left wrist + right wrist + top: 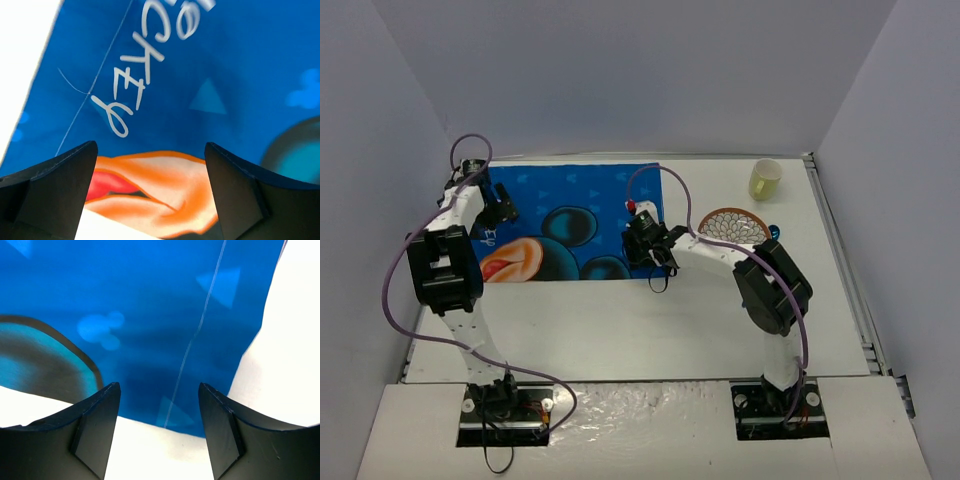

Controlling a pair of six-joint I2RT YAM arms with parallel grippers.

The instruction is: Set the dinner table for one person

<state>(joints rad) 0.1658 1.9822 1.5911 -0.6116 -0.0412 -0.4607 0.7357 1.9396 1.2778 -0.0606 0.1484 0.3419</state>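
Observation:
The dinner table point(650, 325) is a large white top with a thin metal rim. A blue cartoon-printed placemat point(570, 215) lies flat on its far left half. My left gripper point(500, 207) hovers over the mat's left end. In the left wrist view that gripper point(150, 172) stands open over the orange print of the placemat point(210, 60), holding nothing. My right gripper point(647, 243) is at the mat's near right corner. Seen from the right wrist, it point(159, 412) is open above the corner of the placemat point(160, 315), with bare table point(285, 350) beside it.
A pale yellow cup point(765, 178) stands at the far right. A round brown plate with a white lattice pattern point(733, 225) lies just behind the right arm, a small blue item point(775, 232) at its edge. Grey walls enclose the table on three sides.

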